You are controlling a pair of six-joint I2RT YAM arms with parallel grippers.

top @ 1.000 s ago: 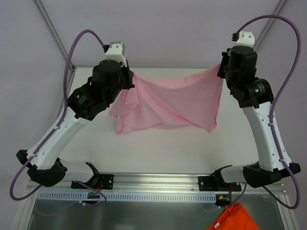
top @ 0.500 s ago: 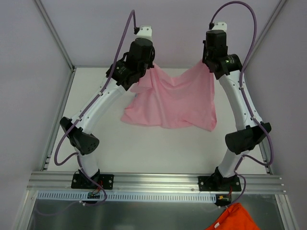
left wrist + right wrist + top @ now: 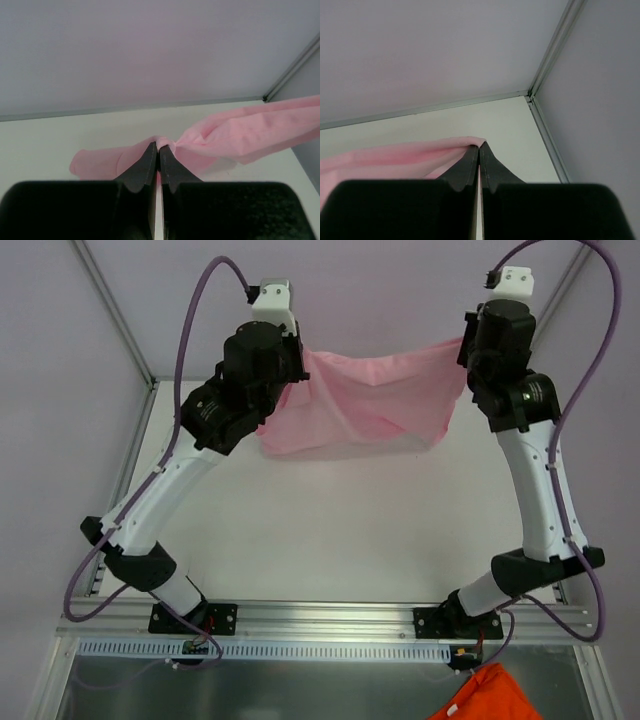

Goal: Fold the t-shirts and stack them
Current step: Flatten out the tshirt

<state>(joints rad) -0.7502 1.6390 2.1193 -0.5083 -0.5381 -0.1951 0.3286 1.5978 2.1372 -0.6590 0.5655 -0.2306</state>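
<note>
Now mid-spread, I judge: left gripper (image 3: pixel 159 146) clamped on t-shirt (image 3: pixel 370 400) at one end, right gripper (image 3: pixel 479 145) pinching other end. Shirt hangs stretched between them above far worktop (image 3: pixel 350 530), lower edge drooping. Next I need even lowering, laid flat before folding.

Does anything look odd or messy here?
The pink t-shirt hangs bunched and creased between the left gripper and right gripper, not spread flat. An orange cloth also pokes in at the near right corner.
</note>
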